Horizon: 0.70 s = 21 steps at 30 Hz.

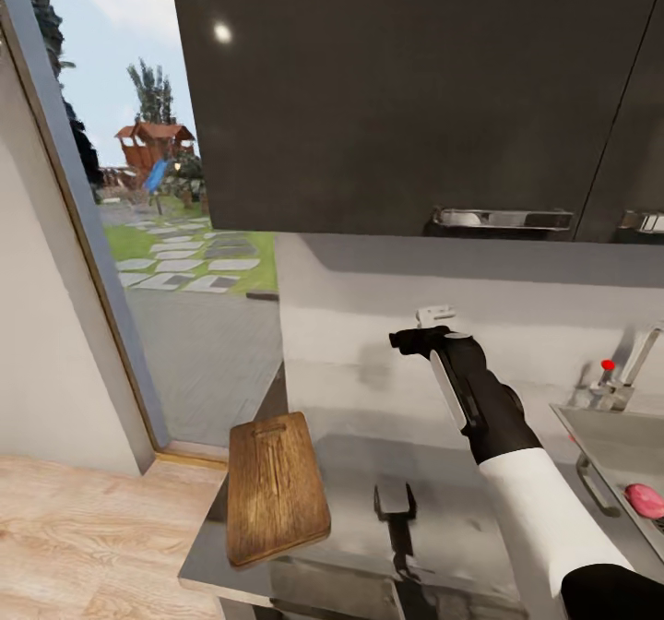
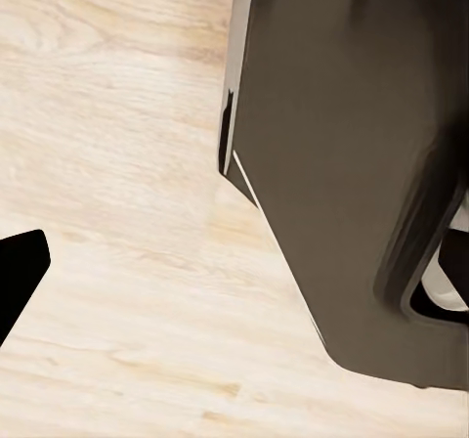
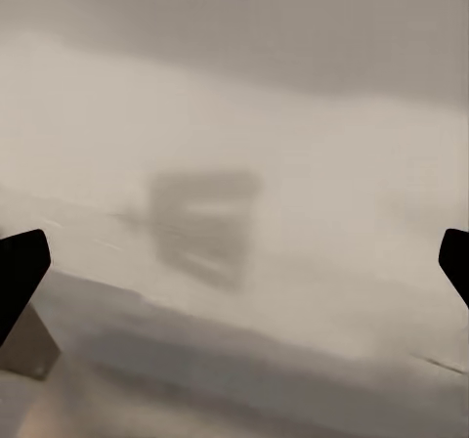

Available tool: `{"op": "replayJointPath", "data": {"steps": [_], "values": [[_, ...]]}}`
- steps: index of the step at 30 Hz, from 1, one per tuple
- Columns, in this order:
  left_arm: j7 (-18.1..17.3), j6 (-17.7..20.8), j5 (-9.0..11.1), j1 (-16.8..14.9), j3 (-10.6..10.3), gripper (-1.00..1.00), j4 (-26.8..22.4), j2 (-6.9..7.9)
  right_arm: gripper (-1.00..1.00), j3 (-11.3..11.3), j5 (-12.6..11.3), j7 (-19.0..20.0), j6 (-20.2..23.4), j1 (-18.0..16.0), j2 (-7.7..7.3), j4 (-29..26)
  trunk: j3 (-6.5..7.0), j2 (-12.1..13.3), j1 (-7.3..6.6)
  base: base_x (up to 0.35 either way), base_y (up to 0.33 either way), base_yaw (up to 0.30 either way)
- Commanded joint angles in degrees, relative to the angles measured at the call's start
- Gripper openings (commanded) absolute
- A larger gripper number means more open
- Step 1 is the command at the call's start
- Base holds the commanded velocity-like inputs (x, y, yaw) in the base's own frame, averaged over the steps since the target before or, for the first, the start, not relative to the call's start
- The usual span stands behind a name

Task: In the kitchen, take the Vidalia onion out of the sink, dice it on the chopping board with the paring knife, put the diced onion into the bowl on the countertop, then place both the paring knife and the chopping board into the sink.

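One arm matters for the coming move: the right end effector (image 1: 433, 325) is raised over the tabletop (image 1: 443, 482) and points at the back wall (image 1: 369, 325). In the right wrist view its two fingertips (image 3: 20, 272) sit at opposite edges of the picture, so the jaws stand wide apart and hold nothing.

The onion (image 1: 644, 500), a pinkish lump, lies in the sink (image 1: 599, 435), to the right of that end effector and lower, close beside the right forearm. My judgement is that the right arm is the nearer one and must swing right and down into the basin. The tap (image 1: 627, 366) with its red dot stands at the sink's back edge, between the end effector and the onion's side, and could get in the way of a direct sweep.

The board (image 1: 275, 486) lies on the tabletop's left end, long axis running away from the robot, handle slot at the far end, its far left corner slightly over the edge. It is well apart from the sink.

The left wrist view looks at the floor (image 2: 117, 262) and a dark panel (image 2: 342, 164); both left fingertips show, at opposite edges of the picture, so that end effector is apart.
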Motion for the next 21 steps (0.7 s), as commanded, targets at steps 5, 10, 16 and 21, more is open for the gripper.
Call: {"op": "replayJointPath", "data": {"steps": [5,10,16,21], "values": [[0.0,0.5,0.1,0.1,0.4,1.0,-0.3,-0.03,1.0,0.1,0.0,-0.2,0.3,-0.1,0.02,0.0,0.81,1.9,-1.08,0.01,0.0,0.015],[0.0,0.5,0.1,0.1,0.4,1.0,-0.3,-0.03,1.0,0.1,0.0,-0.2,0.3,-0.1,0.01,0.0,1.71,3.9,-2.18,0.003,0.0,0.004],[0.0,0.5,0.1,0.1,0.4,1.0,-0.3,-0.03,1.0,0.0,0.0,-0.2,0.3,-0.1,0.0,0.0,2.79,6.4,-3.5,0.0,0.0,0.0],[0.0,0.5,0.1,0.1,0.4,1.0,-0.3,-0.03,1.0,0.0,0.0,-0.2,0.3,-0.1,0.01,0.0,3.68,8.4,-4.6,0.0,0.0,0.0]]}}
